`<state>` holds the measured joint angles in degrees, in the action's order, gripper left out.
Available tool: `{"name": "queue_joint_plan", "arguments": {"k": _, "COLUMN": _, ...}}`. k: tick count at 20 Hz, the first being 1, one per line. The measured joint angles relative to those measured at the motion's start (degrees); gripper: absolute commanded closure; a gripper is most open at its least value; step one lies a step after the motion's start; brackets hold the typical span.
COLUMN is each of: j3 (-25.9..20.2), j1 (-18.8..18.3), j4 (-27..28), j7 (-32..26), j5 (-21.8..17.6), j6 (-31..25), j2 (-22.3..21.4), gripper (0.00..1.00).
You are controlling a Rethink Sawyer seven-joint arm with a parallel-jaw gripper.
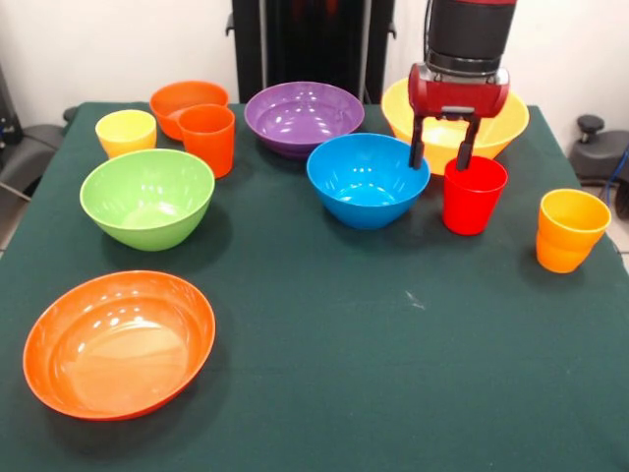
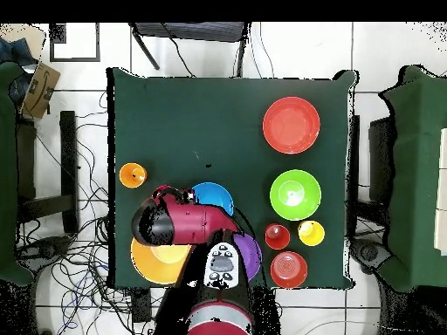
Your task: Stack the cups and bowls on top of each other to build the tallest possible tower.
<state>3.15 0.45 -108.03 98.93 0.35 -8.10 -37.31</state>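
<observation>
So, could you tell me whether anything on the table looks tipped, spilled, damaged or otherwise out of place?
Nothing stands out. Every bowl and cup sits upright and separate on the green cloth, with no stacking yet. The gripper hangs with open fingers over the left rim of the red cup, beside the blue bowl.

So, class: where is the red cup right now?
Front view: the red cup stands right of centre, between the blue bowl and yellow-orange cup, beneath the gripper.
</observation>
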Motion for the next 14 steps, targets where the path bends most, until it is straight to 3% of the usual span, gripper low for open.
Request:
{"name": "queue_joint_plan", "arguments": {"k": 8, "j3": 1.0, "j1": -0.8, "j4": 0.0, "j7": 0.0, "j5": -1.1, "j6": -1.2, "j2": -4.4, "gripper": 0.0}}
{"name": "queue_joint_plan", "arguments": {"k": 14, "j3": 1.0, "j1": -4.8, "j4": 0.7, "j7": 0.0, "j5": -4.4, "j6": -1.9, "j2": -5.4, "gripper": 0.0}}
